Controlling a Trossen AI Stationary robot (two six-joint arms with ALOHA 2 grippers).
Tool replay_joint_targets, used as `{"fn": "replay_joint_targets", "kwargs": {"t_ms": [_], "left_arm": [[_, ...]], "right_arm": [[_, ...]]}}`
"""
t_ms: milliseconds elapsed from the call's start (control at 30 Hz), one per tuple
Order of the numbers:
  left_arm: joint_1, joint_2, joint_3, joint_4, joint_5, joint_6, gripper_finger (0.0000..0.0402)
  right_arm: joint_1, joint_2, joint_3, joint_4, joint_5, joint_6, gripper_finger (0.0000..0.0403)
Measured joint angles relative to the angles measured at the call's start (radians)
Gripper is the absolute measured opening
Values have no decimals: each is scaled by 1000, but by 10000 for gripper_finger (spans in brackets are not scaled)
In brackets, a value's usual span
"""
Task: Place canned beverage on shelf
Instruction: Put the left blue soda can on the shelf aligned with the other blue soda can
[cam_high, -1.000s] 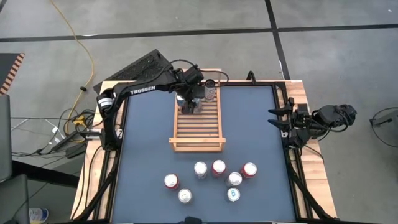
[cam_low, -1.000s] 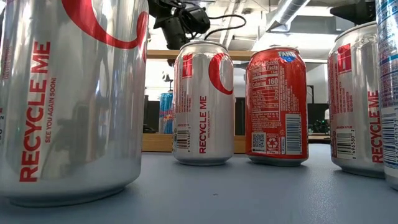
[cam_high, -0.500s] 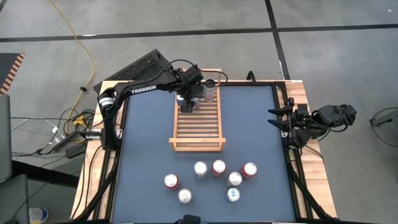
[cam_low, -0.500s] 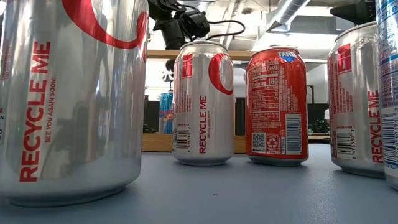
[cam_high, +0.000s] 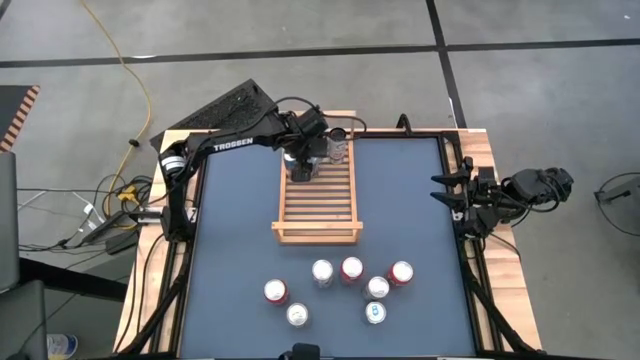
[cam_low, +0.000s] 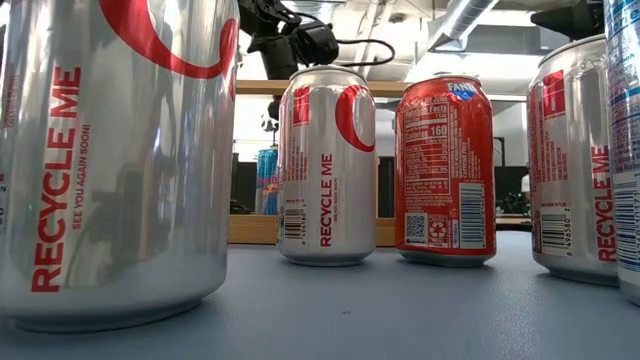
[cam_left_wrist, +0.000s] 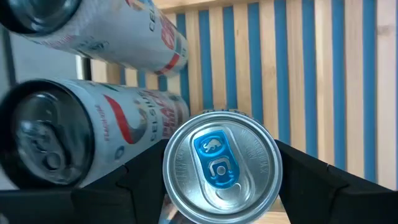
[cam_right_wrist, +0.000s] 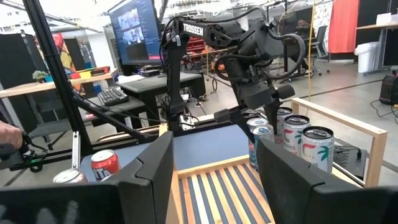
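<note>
Blue-tabbed can (cam_left_wrist: 221, 167) stands gripped in the left end effector (cam_high: 303, 165) at the shelf's (cam_high: 318, 215) far end, beside two white cans (cam_high: 338, 146). Best set it down squarely on the slats before letting go. The right end effector (cam_high: 447, 190) waits half open, well off the shelf at the surface's edge.

Grey floor (cam_high: 300, 40) crossed by dark seams, a yellow cable (cam_high: 128, 70) trailing over it. Beyond the table, a monitor (cam_right_wrist: 134, 31) above a desk (cam_right_wrist: 37, 90) with keyboard (cam_right_wrist: 112, 95).

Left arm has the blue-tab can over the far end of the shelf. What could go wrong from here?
The left gripper holds the blue-tab can close beside two white cans on the shelf; lowering or opening may knock them. The slats could let its base settle tilted.
</note>
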Motion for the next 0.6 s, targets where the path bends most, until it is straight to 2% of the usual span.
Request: {"fn": "replay_joint_targets", "kwargs": {"t_ms": [600], "left_arm": [[2, -1, 0, -5, 27, -20, 238]], "right_arm": [[0, 0, 0, 0, 0, 0, 210]]}}
